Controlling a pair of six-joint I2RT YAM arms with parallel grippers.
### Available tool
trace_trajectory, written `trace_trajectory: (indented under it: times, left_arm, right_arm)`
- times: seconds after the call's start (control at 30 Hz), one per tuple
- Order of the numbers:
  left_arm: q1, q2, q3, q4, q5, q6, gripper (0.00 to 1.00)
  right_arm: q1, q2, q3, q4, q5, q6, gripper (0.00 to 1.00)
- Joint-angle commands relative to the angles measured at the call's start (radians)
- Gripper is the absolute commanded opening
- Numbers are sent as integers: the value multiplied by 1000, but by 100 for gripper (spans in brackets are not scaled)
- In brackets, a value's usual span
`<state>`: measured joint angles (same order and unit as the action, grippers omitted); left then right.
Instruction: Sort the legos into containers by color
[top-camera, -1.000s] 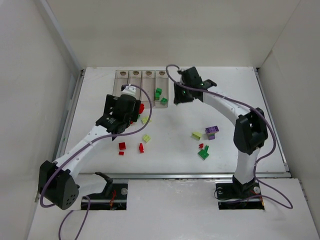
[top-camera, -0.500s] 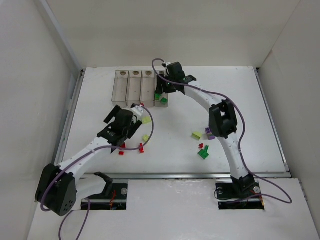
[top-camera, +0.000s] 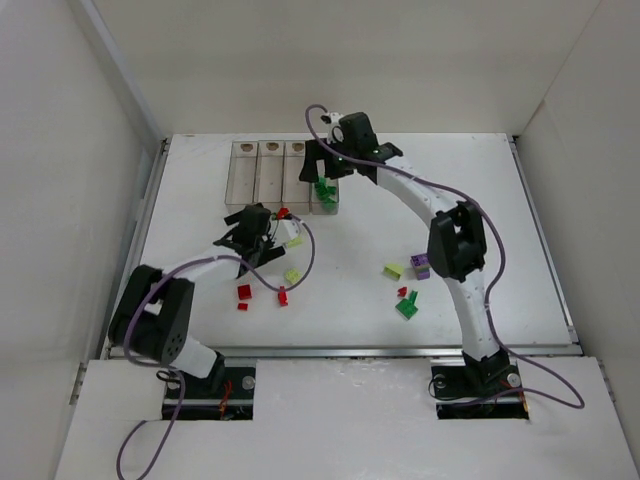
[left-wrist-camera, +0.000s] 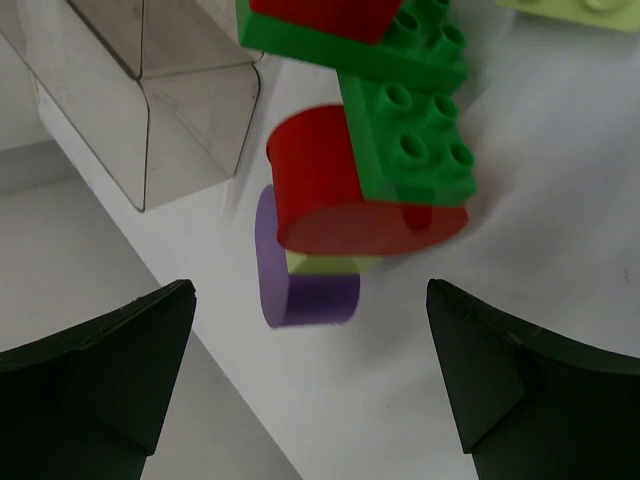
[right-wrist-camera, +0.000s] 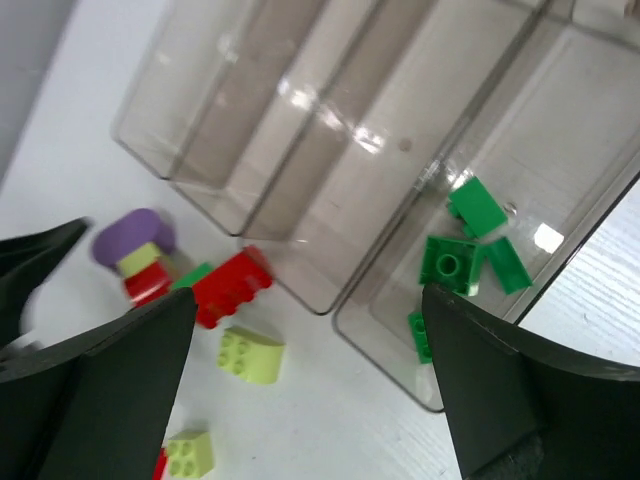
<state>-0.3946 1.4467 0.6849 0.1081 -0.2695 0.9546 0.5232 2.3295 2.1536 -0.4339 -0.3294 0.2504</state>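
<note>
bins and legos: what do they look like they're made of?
Containers: probably clear rigid plastic with a glossy finish. The table shows through the walls, and the edges carry bright glints.
Legos, e.g. the green brick: probably opaque moulded plastic, smooth with a slight sheen and crisp round studs.

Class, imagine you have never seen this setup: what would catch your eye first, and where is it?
A jumbled clump of red, green and purple bricks lies just beyond the open left gripper, beside the containers. A few green bricks sit alone in the end bin below the open right gripper; the other bins look empty.
</note>
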Motion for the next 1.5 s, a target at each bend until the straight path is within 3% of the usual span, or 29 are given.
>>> trace_trajectory:
  times: [0.0,0.17,0.2,0.43,0.47,0.63,0.73,0.87,0.9,0.93,1.03,1.07,1.23,1.47]
  left_arm:
    - [14,69,120,19,4,44,100]
    - [14,122,139,41,13,88,100]
    - [14,123,139,41,22,88,96]
    - [-4,77,119,-51,116,88,60]
    - [-15,67,101,-42,116,88,48]
    - [-24,34,76,-80,138,69,17]
    - [-24,9,76,-131,159,21,6]
    - [-24,-26,62,-154,185,1,6]
    - [-24,-26,62,-163,199,1,12]
    - [-24,-26,62,-172,211,1,24]
    - [-24,-26,73,-173,242,-34,82]
    - [-24,-26,87,-173,253,-43,86]
    - [-13,75,142,-199,286,-66,91]
    - [-13,205,239,-189,239,-146,73]
  right_arm:
    - [-2,-147,-15,89,-71,-16,99]
    - [-20,-159,-47,80,-92,-36,99]
    - [-20,-159,-47,80,-108,-36,99]
    - [-38,-179,-66,69,-117,-36,99]
    - [-49,-179,-66,69,-117,-36,99]
    - [-58,-179,-66,58,-126,-36,99]
    - [-58,-197,-86,58,-126,-36,99]
    - [-58,-223,-147,69,-117,-36,99]
    - [-58,-235,-156,69,-117,-36,99]
    - [-58,-249,-167,69,-117,-36,99]
    - [-58,-278,-215,78,-117,-36,99]
    - [-58,-279,-227,78,-117,-36,99]
    - [-58,-314,-288,99,-117,-36,99]
    - [-58,-323,-307,100,-99,-45,99]
